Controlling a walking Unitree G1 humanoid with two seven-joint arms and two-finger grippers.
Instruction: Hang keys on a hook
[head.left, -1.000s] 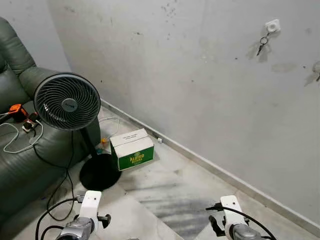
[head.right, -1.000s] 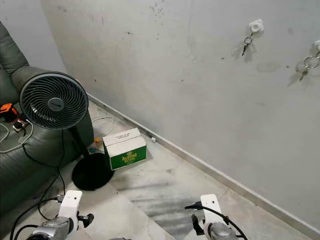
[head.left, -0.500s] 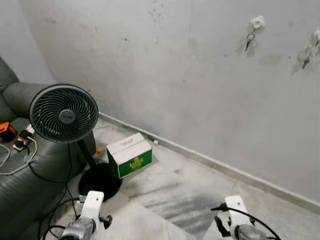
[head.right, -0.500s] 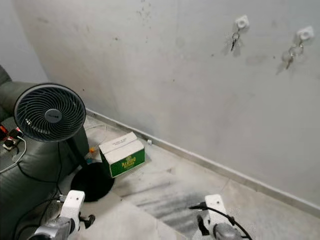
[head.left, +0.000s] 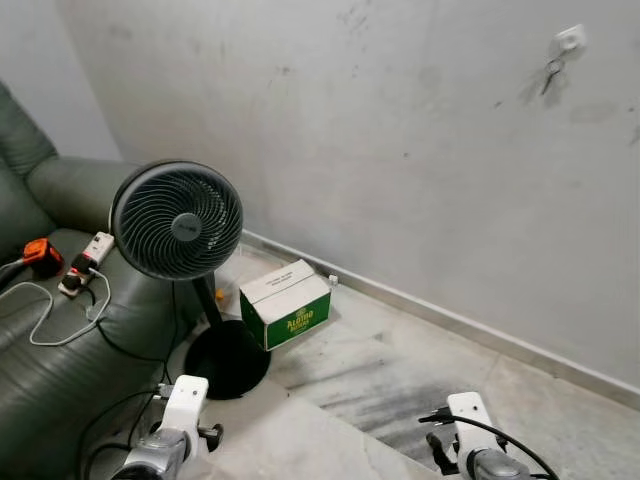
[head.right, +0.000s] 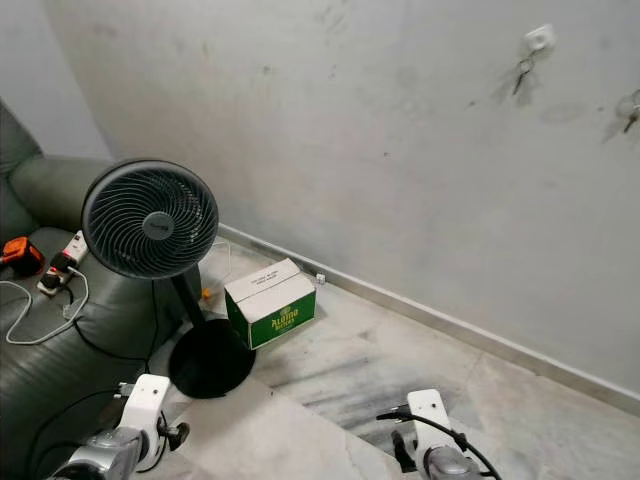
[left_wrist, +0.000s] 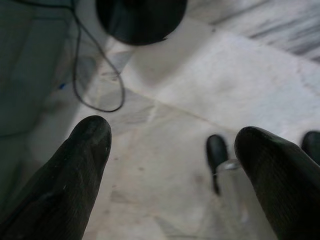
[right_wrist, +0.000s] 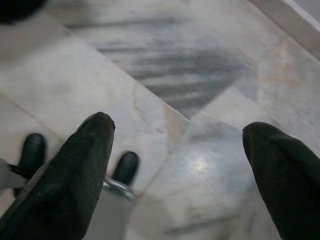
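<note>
I see the green-and-white box (head.left: 287, 304) closed on the floor beside the fan (head.left: 177, 219); contents hidden. Keys (head.right: 521, 70) hang on the wall hook (head.right: 539, 38); left gripper (left_wrist: 170, 165) and right gripper (right_wrist: 180, 165) hang low, fingers spread, empty.

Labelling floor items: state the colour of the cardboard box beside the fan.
Green sides with a white top, clearest in the left eye view: box.

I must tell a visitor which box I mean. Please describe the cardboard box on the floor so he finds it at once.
Look at the grey wall and the black standing fan before it. Beside the fan's round base lies the cardboard box: white top, green sides with yellow lettering.
</note>
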